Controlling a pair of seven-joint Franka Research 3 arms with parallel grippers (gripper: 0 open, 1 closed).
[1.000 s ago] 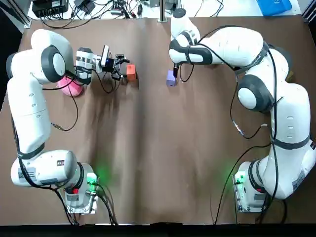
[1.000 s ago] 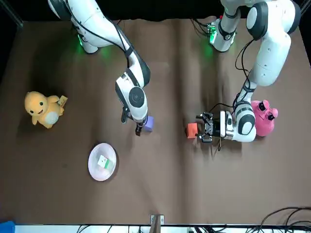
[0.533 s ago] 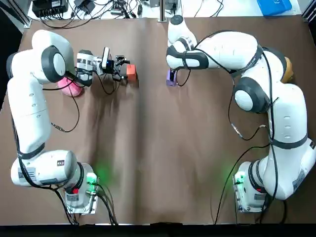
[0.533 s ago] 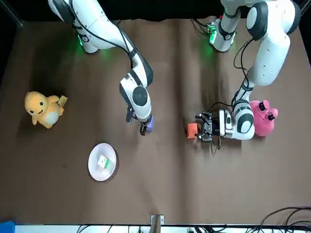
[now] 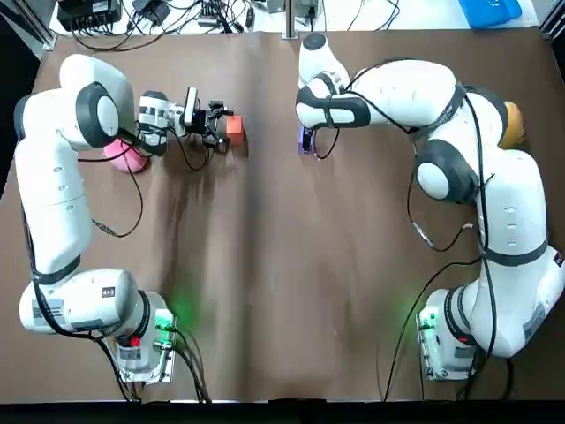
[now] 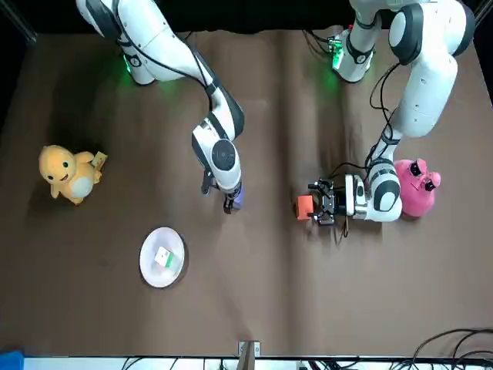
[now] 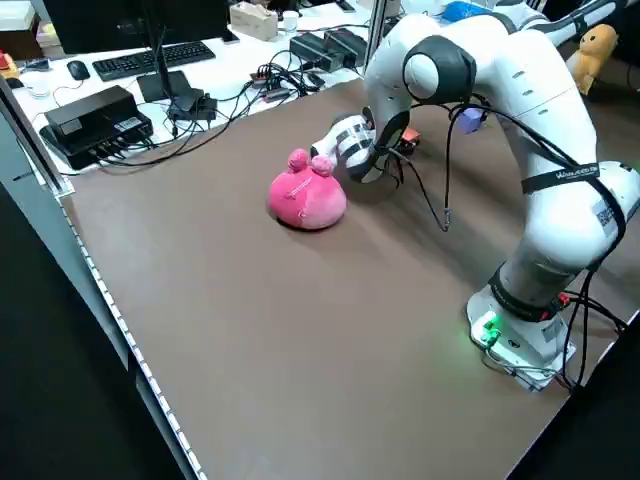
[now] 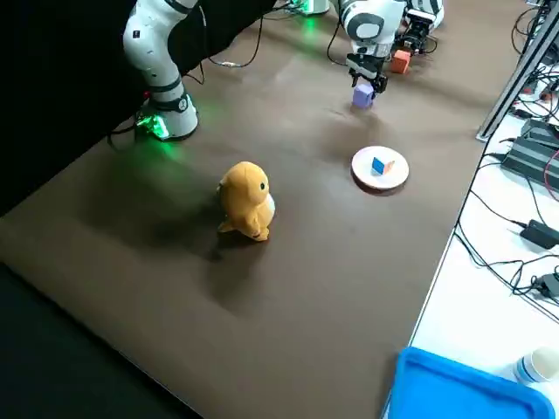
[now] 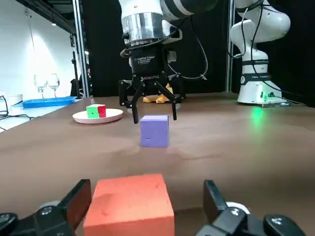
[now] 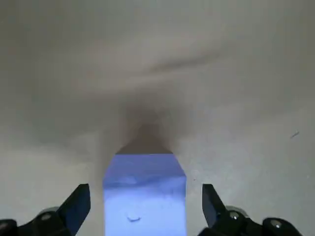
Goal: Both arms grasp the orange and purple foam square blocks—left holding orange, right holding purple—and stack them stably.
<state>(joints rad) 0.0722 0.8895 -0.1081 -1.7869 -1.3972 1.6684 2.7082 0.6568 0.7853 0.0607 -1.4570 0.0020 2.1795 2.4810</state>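
Observation:
The orange block lies on the brown table, slightly left of centre. My left gripper lies level with the table, open, its fingers on either side of the orange block with gaps. The purple block sits a short way to the right, mostly covered from above by my right gripper. That gripper points straight down, open, and the purple block stands between its fingers without touching them. Both blocks rest on the table, apart.
A pink plush lies beside the left forearm. At the robot's right sit a yellow plush and a white plate holding a small cube. Cables and boxes line the far table edge.
My right gripper has shifted over the purple block and come down around it. My left gripper has edged slightly closer around the orange block.

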